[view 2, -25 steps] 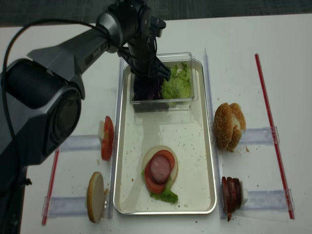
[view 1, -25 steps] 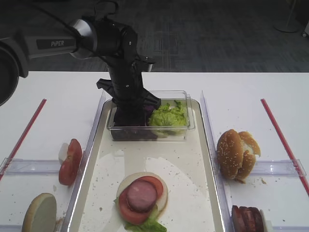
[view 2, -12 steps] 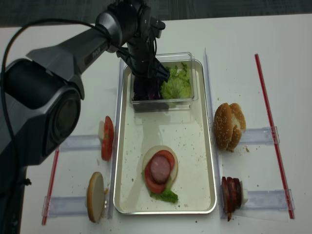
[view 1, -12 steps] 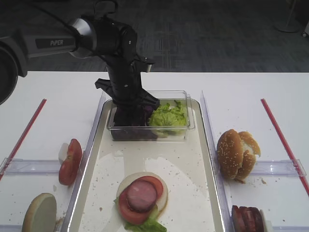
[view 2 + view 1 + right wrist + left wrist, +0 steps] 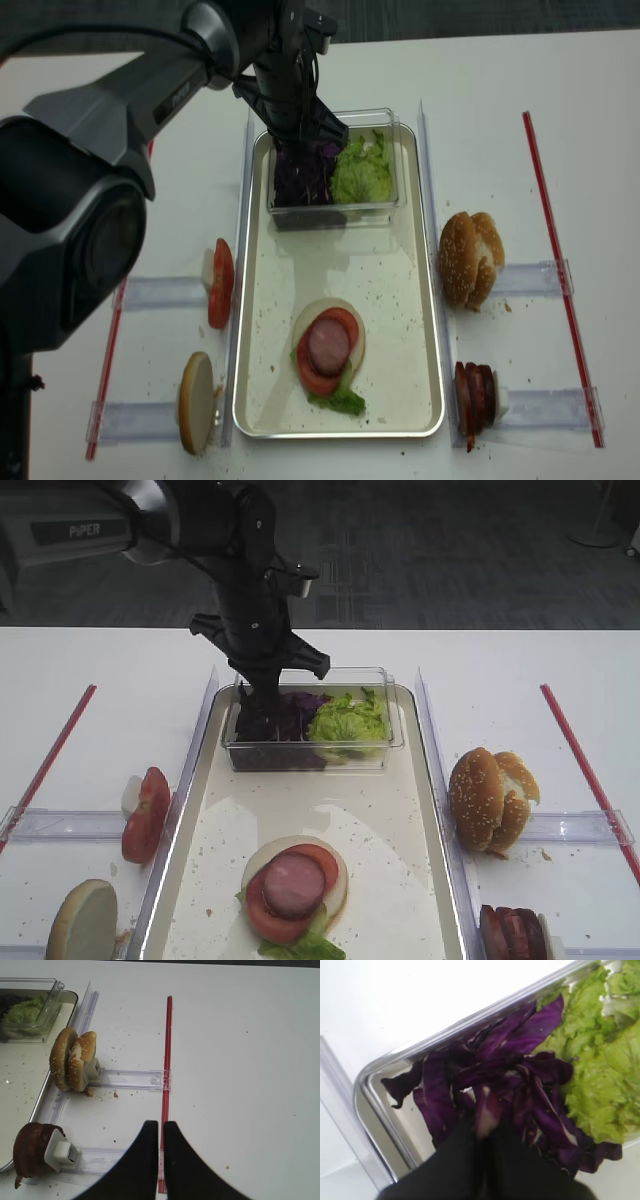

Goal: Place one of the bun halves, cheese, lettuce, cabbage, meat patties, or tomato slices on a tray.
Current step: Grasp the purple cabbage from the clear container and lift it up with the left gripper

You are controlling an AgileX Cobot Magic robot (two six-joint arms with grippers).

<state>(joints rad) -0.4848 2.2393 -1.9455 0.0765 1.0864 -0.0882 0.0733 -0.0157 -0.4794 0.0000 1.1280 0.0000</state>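
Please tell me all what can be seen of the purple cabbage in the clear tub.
The cabbage is a loose clump of dark purple leaf strips, thin, curled and glossy, some with pale inner ribs. It fills the left part of the clear plastic tub, which stands at the far end of the tray, and touches the light green lettuce beside it. The left gripper reaches into the clump from above, its black fingers shut on a few strips.
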